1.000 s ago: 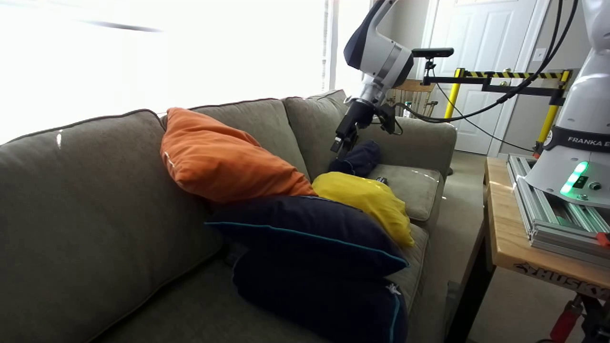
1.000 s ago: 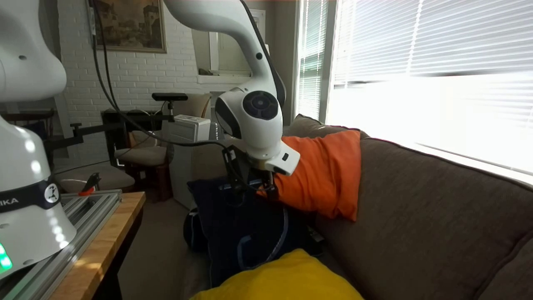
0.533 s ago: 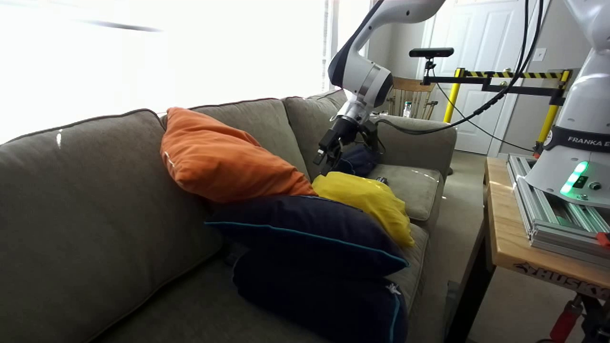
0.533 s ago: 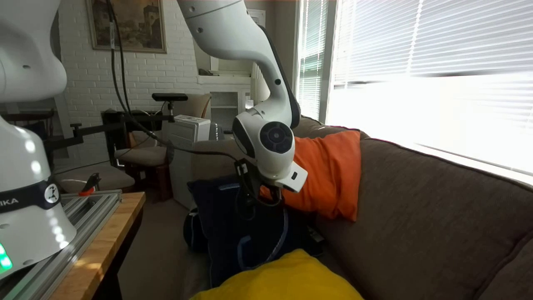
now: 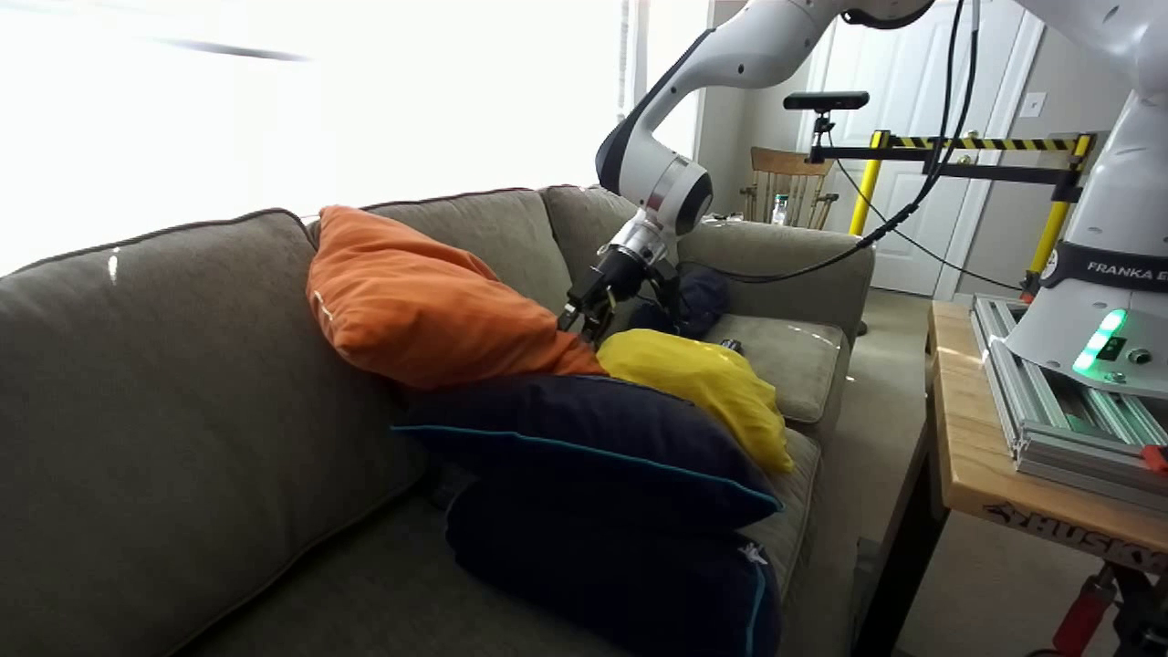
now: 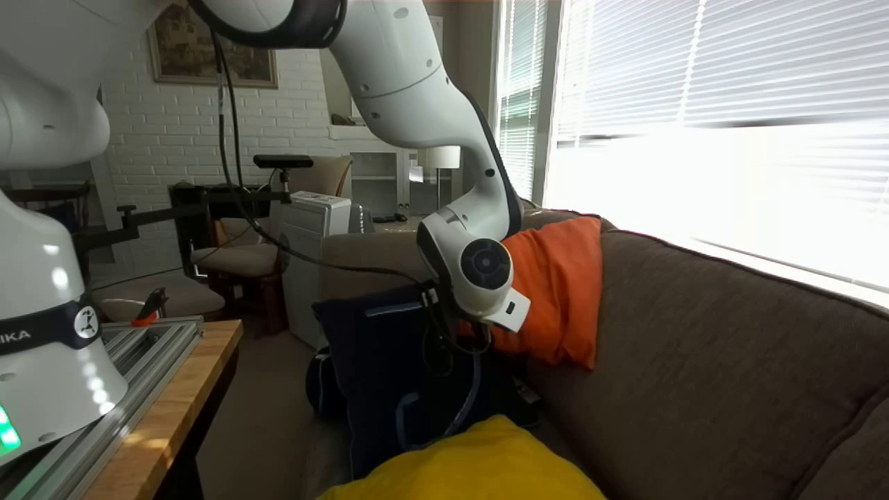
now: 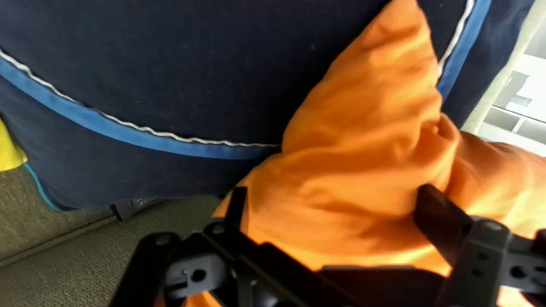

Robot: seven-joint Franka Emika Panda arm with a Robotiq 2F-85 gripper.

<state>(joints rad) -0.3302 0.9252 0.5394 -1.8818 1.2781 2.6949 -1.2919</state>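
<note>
Directly in front of the gripper (image 7: 330, 198) lies an orange pillow (image 7: 358, 149), its creased cloth filling the space between the fingertips in the wrist view. The two fingers stand wide apart, with the cloth running on past them; whether either tip touches it cannot be made out. In an exterior view the gripper tilts down toward the pillow's lower end, and the rest of the pillow slopes up and away from it, to the left there, against the back of the sofa (image 5: 219, 438).

Farther out from the fingertips, a navy pillow (image 7: 179, 76) with a light blue band and a white cord runs under the orange corner. Seen from outside, it lies below the gripper, on top of a second navy pillow (image 5: 620, 566). Near the gripper, below it and to the right in that view, is a yellow pillow (image 5: 693, 374); only its corner reaches the wrist view, at the left edge. Behind the gripper a dark blue bundle (image 5: 703, 297) rests on the sofa seat. Well off to the right of the gripper are a wooden bench (image 5: 967, 401) bearing the arm's white base (image 5: 1077, 310) and, higher than the fingertips, a camera (image 5: 826, 100) on a black bar.
</note>
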